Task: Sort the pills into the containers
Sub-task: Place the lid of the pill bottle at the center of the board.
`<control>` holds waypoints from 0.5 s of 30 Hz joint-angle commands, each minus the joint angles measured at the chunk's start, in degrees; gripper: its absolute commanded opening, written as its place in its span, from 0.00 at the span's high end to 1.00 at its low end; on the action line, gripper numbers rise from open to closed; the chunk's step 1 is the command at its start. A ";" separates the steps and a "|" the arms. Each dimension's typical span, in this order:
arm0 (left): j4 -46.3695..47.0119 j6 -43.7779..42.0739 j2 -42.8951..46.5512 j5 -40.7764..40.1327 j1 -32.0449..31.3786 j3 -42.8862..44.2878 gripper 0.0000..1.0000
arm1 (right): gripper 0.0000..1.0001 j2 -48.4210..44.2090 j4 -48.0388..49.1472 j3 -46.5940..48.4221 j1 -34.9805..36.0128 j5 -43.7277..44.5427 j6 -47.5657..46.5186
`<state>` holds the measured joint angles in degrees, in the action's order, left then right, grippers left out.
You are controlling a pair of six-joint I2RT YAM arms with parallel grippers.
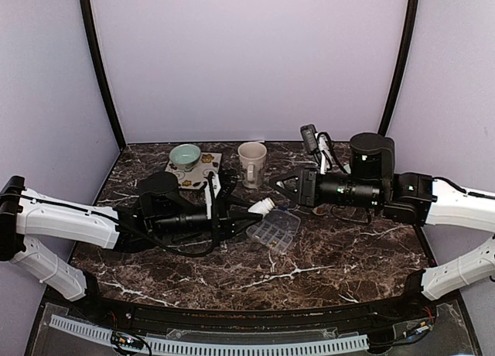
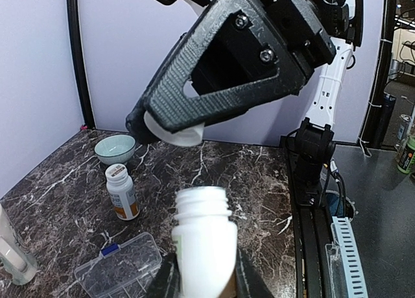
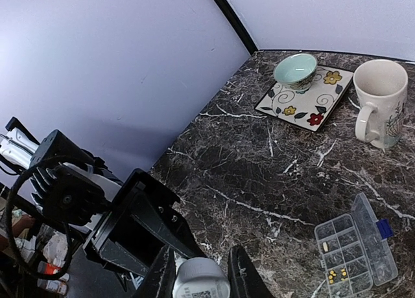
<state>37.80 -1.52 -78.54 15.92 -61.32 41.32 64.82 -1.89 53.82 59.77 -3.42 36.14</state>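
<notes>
Nearest my left wrist camera, at the bottom centre of its frame, my left gripper (image 2: 204, 282) is clamped on a white pill bottle (image 2: 202, 227) with its uncapped mouth pointing up the frame. Just above it, my right gripper (image 3: 198, 272) pinches a white cap (image 2: 175, 135) at its fingertips, and the cap is close to the bottle mouth but apart from it. Seen from overhead, the clear pill tray (image 1: 273, 231) lies flat on the marble table (image 1: 332, 255), just below and right of the bottle. Its lid stands open. In my right wrist view a few yellow pills sit in its lower compartments. Bare marble runs from the tray to the table's lower edge. Near the back wall stand a mug (image 1: 251, 162) and a green bowl (image 1: 186, 155) on a flowered plate (image 3: 324, 107). A second, capped bottle (image 2: 122, 191) stands to the right of the tray, not touching it.
</notes>
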 commanded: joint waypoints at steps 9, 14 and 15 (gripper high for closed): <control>-0.13 -1.39 2.20 1.05 -0.29 1.90 1.00 | 1.00 2.54 -1.02 2.73 -0.44 -4.30 2.09; -0.01 -1.62 2.77 0.78 -0.29 1.58 1.00 | 1.00 2.76 -1.10 2.83 -0.40 -5.16 2.70; -0.06 -1.66 2.86 0.71 -0.29 1.40 1.00 | 1.00 2.84 -1.02 2.91 -0.44 -5.46 2.86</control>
<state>37.41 -2.39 -78.35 16.08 -61.36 41.34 67.55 -4.05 54.65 59.57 -7.16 38.06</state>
